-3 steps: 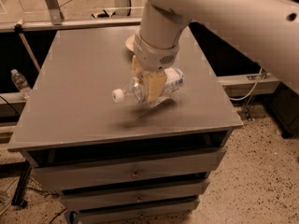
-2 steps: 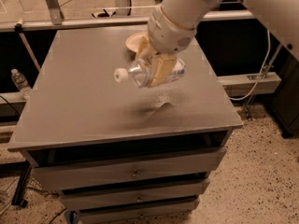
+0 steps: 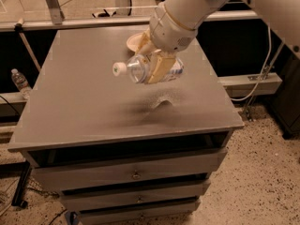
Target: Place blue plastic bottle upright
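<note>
The blue plastic bottle (image 3: 140, 69) is clear with a white cap (image 3: 117, 69) pointing left. It lies roughly sideways in the air above the grey cabinet top (image 3: 84, 102). My gripper (image 3: 157, 67) is shut on the bottle's middle, its tan fingers (image 3: 157, 69) clamped across the body, with the white arm reaching in from the upper right. The bottle's pale label end shows to the right of the fingers. Its shadow falls on the top just below.
A tan bowl (image 3: 136, 42) sits at the back of the cabinet top, partly hidden behind my arm. A small clear bottle (image 3: 20, 82) with a white cap stands on the metal rail at the left. Drawers face the front; a cable hangs at the right.
My gripper has lifted the bottle higher above the top and shifted it slightly back. The bottle stays roughly sideways, cap to the left.
</note>
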Motion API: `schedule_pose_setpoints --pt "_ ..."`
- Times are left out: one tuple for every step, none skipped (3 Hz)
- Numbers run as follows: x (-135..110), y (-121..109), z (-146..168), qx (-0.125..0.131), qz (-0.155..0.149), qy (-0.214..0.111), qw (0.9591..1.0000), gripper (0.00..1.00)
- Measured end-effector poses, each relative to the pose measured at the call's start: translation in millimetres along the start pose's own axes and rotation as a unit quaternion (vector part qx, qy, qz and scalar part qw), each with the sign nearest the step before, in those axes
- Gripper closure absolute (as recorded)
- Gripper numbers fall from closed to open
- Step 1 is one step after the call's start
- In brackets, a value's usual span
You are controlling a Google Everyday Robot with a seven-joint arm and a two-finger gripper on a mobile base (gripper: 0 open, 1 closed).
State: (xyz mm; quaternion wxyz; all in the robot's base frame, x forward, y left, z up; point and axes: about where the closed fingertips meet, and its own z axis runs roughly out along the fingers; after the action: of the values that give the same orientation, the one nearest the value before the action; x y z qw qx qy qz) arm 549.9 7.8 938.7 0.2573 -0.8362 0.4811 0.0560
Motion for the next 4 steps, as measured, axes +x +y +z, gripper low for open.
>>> schedule_pose_setpoints --pt "-0.9 -15.3 -12.5 0.056 0.053 -0.078 0.9940 1.00" --pt "0.8 -22.4 -22.6 0.088 0.090 -0.130 0.9834 1.00" --pt "6.3 -22.1 -27.2 0.108 0.154 -0.191 0.9635 1.00" --pt "6.2 -22.1 -27.1 0.108 0.154 -0.191 0.9635 1.00"
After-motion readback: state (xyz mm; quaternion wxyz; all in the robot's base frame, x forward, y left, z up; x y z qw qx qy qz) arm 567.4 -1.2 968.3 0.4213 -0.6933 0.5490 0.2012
